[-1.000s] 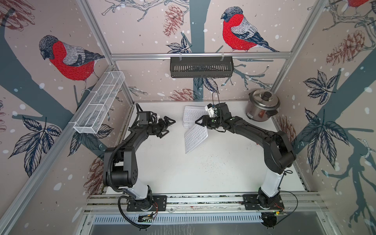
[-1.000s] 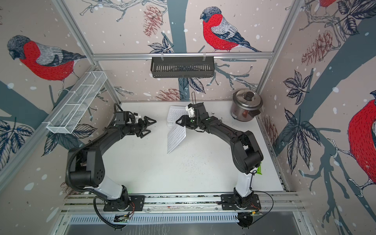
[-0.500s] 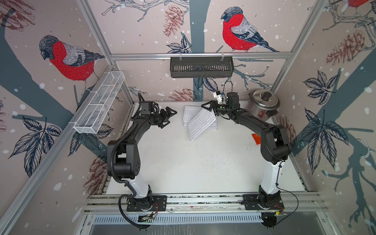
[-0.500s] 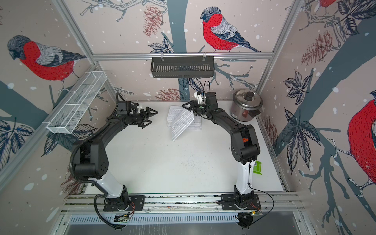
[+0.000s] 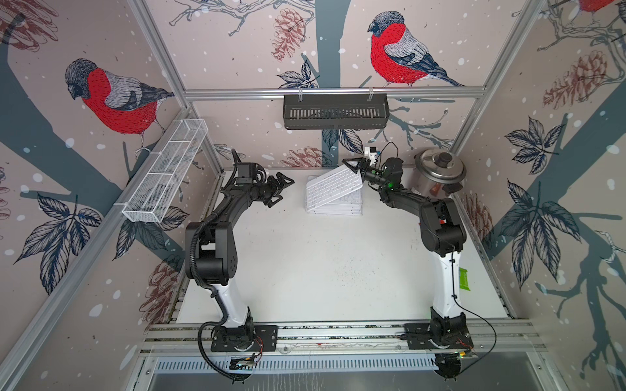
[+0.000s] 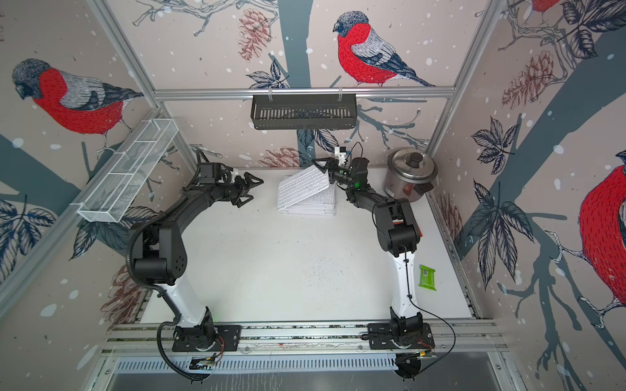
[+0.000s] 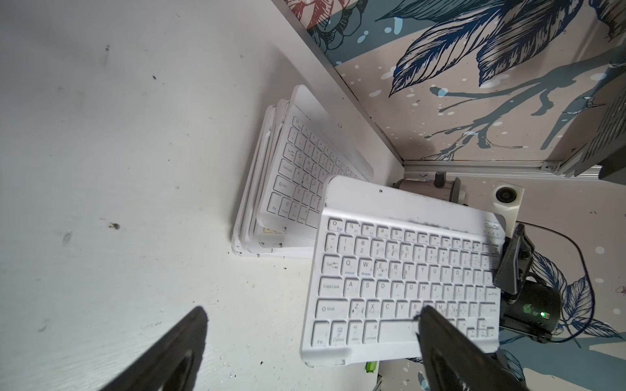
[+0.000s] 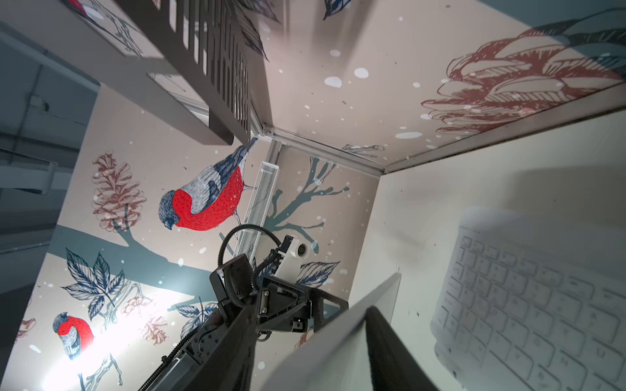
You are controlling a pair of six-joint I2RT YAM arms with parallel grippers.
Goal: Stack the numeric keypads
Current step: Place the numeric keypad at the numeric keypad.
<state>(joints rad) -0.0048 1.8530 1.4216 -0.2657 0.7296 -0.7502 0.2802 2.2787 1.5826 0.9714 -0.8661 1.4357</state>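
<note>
The right gripper (image 5: 357, 171) brings its keypad (image 5: 333, 186) from mid-frame up over the stack (image 5: 335, 207), tilted; the left gripper (image 5: 283, 191) shifts upward too

From here, the tilted keypad (image 5: 333, 184) covers most of the stack (image 5: 335, 208) beneath it; I can't count the keypads there.

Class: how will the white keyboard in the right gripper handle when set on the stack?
Probably stiff: the held keyboard looks flat though the right gripper pinches one end. Likely light, being thin. May slide on the uneven stack.
</note>
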